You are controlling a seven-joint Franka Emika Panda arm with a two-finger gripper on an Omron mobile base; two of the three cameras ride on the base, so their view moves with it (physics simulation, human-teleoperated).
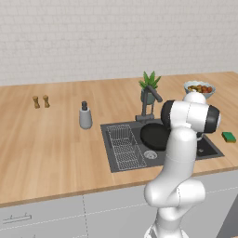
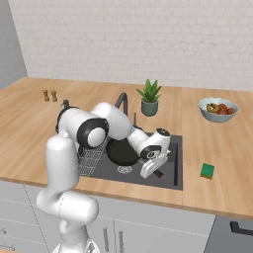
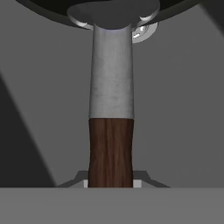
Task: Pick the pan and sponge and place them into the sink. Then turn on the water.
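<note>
The black pan (image 1: 153, 135) (image 2: 121, 150) lies low in the dark grey sink (image 1: 210, 149) (image 2: 174, 160), beside the wire rack (image 1: 123, 146). My gripper (image 2: 157, 173) (image 3: 110, 184) is shut on the pan's brown wooden handle (image 3: 110, 148), which runs up the hand view to the pan's body (image 3: 113, 6). The green sponge (image 1: 228, 136) (image 2: 207, 171) lies flat on the counter to the right of the sink, apart from the gripper. The grey faucet (image 1: 148, 100) (image 2: 122, 101) stands behind the basin; no water is in view at its spout.
A potted plant (image 1: 148, 86) (image 2: 149, 99) stands behind the faucet. The grey fruit bowl (image 1: 199, 88) (image 2: 217, 109) sits at the back right. A soap dispenser (image 1: 85, 116) stands left of the sink, with two small shakers (image 1: 41, 101) (image 2: 49, 95) further left.
</note>
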